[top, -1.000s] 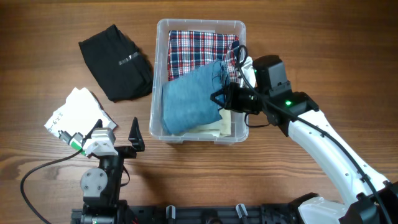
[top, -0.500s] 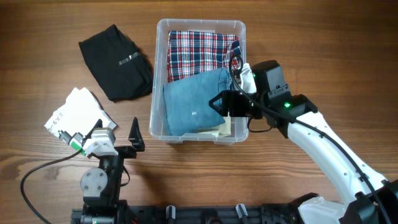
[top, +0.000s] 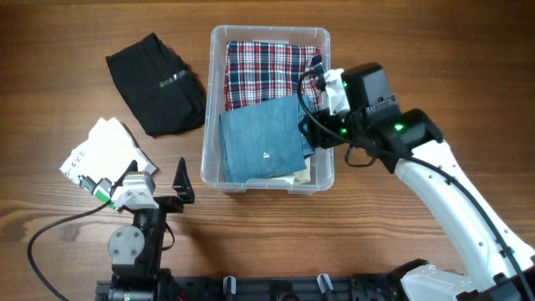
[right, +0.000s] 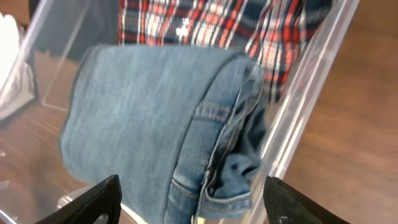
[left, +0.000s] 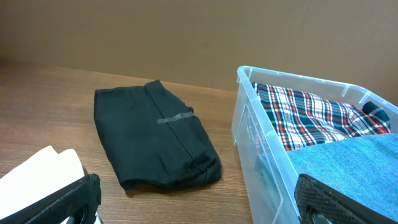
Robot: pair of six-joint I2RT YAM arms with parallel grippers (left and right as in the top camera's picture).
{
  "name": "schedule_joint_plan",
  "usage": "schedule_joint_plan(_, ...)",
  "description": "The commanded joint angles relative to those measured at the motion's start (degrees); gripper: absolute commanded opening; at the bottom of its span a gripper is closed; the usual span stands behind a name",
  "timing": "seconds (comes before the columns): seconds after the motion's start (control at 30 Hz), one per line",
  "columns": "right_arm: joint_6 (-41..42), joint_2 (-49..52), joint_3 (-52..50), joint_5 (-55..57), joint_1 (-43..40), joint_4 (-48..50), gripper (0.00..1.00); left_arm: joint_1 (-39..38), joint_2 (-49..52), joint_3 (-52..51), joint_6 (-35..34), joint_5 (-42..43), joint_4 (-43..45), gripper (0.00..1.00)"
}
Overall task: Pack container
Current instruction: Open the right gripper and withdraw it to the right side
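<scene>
Right hand now back off the folded jeans, spread just above.

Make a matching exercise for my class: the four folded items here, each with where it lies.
1 folded blue denim jeans
2 red plaid shirt
3 black folded garment
4 white folded item

A clear plastic bin, far end
B wooden table, close beside bin
C bin, near end
D table, farthest from bin

Pairs: 1-C, 2-A, 3-B, 4-D
</scene>
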Motion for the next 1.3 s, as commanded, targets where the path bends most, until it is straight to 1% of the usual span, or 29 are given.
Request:
schedule_joint_plan(0.0,-2.32,-0.98,3.13,2.21,-0.07,-0.20,0.66,0.33,-0.35,-0.35,1.33,0.48,0.17,1.00)
schedule_joint_plan(0.03,-2.32,-0.98,3.17,1.95,-0.07,0.00,0.59,0.33,-0.35,-0.35,1.33,0.48,0.17,1.00)
schedule_joint_plan(0.1,-2.34,-0.87,3.17,1.95,0.09,0.07,0.37,0.33,-0.35,-0.35,1.33,0.48,0.17,1.00)
schedule_joint_plan(0.17,-2.69,-0.52,3.17,2.01,1.11,0.48,0.04,0.33,-0.35,-0.35,1.33,0.48,0.17,1.00)
schedule_joint_plan(0.23,-2.71,-0.28,3.15,2.51,2.36,1.53,0.04,0.33,-0.35,-0.35,1.33,0.46,0.17,1.00)
schedule_joint_plan(0.4,-2.75,2.03,3.15,10.25,7.37,5.31,0.04,0.33,-0.35,-0.35,1.33,0.48,0.17,1.00)
schedule_joint_plan(0.53,-2.47,7.17,3.15,15.08,9.35,7.50,0.04,0.33,-0.35,-0.35,1.33,0.48,0.17,1.00)
schedule_joint_plan(0.67,2.58,13.66,3.15,20.41,9.35,4.55,0.04,0.33,-0.35,-0.35,1.33,0.48,0.17,1.00)
schedule_joint_plan(0.77,8.02,16.46,3.15,19.93,9.35,-2.51,0.04,0.33,-0.35,-0.35,1.33,0.48,0.17,1.00)
schedule_joint_plan(0.87,8.85,17.46,2.93,15.28,9.35,-7.78,0.04,0.33,-0.35,-0.35,1.33,0.48,0.17,1.00)
schedule_joint_plan(1.03,7.85,17.49,2.89,6.27,9.40,-8.17,0.04,0.33,-0.35,-0.35,1.33,0.48,0.17,1.00)
schedule_joint_plan(1.27,7.96,18.12,-0.13,5.99,9.46,-6.14,0.04,0.33,-0.35,-0.35,1.33,0.48,0.17,1.00)
